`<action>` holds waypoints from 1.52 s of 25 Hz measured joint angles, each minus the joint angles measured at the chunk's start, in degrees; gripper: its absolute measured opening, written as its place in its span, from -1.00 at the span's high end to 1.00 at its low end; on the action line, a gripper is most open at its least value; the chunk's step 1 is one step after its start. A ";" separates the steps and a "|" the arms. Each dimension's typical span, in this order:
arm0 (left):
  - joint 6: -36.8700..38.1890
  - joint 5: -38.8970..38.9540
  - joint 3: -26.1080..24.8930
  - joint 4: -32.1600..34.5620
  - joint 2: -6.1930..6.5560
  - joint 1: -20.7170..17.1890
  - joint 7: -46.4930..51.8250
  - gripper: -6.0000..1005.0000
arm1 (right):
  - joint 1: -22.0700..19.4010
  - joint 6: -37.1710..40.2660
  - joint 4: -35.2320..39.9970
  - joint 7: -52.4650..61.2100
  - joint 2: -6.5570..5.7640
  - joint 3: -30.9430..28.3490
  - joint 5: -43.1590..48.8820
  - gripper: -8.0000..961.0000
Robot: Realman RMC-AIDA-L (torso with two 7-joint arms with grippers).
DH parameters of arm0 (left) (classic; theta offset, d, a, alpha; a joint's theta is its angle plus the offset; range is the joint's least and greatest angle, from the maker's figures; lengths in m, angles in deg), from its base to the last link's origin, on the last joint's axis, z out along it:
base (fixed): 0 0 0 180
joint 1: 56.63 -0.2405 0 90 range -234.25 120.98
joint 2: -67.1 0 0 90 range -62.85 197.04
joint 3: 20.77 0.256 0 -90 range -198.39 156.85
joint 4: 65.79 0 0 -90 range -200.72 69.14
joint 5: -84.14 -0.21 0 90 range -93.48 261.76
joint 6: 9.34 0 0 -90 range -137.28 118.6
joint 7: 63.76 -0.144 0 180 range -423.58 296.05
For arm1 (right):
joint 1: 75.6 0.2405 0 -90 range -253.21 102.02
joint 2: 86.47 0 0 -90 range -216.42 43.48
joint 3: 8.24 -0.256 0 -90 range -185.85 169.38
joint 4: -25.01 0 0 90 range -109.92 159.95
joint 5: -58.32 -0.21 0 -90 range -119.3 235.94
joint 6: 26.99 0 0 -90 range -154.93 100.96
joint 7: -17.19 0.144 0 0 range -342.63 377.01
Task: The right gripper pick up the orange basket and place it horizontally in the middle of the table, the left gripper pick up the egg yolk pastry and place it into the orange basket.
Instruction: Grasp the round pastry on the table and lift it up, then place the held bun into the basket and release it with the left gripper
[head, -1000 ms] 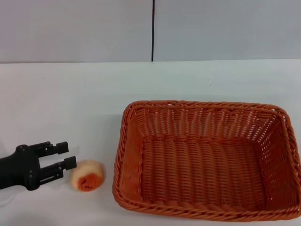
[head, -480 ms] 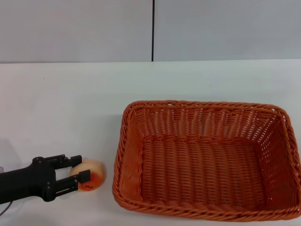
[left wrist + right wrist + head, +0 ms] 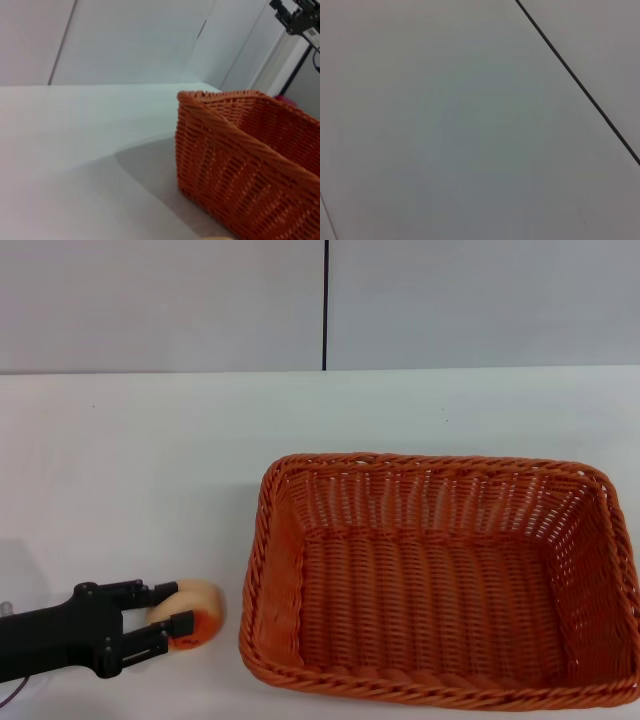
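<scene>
The orange basket [image 3: 262, 540] lies flat on the white table [image 3: 150, 460], filling the right half of the head view, and holds nothing. The egg yolk pastry [image 3: 203, 602] rests on the table just off the basket's left wall, its orange-red patch facing the front edge. My left gripper [image 3: 172, 606] comes in from the lower left, open, one finger on each side of the pastry. The left wrist view shows the basket's corner [image 3: 235, 160] close by and a sliver of the pastry [image 3: 218, 238] at the picture's edge. The right gripper shows at the top right of the left wrist view.
A grey wall with a dark vertical seam [image 3: 325, 305] stands behind the table. The right wrist view holds only a plain pale surface crossed by a dark line [image 3: 580, 85]. Bare tabletop stretches behind and to the left of the basket.
The left gripper has come down and right toward the pastry, going from short of it to having its fingers on either side of it. The basket has not moved.
</scene>
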 joint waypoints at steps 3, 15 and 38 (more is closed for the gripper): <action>0.07 -0.56 -0.01 0.00 0.00 0.12 0.25 0.01 | 0.02 0.00 0.00 0.00 0.00 0.00 0.00 -0.11; 2.36 -0.64 -0.07 -0.54 -0.42 0.20 -0.03 0.70 | 0.25 -0.38 -0.09 -0.17 0.00 0.00 0.00 -0.11; -16.42 -0.78 -29.16 -9.55 -3.82 -1.24 4.67 0.89 | 0.21 -0.79 -0.97 -0.51 0.25 -0.02 -0.07 -0.11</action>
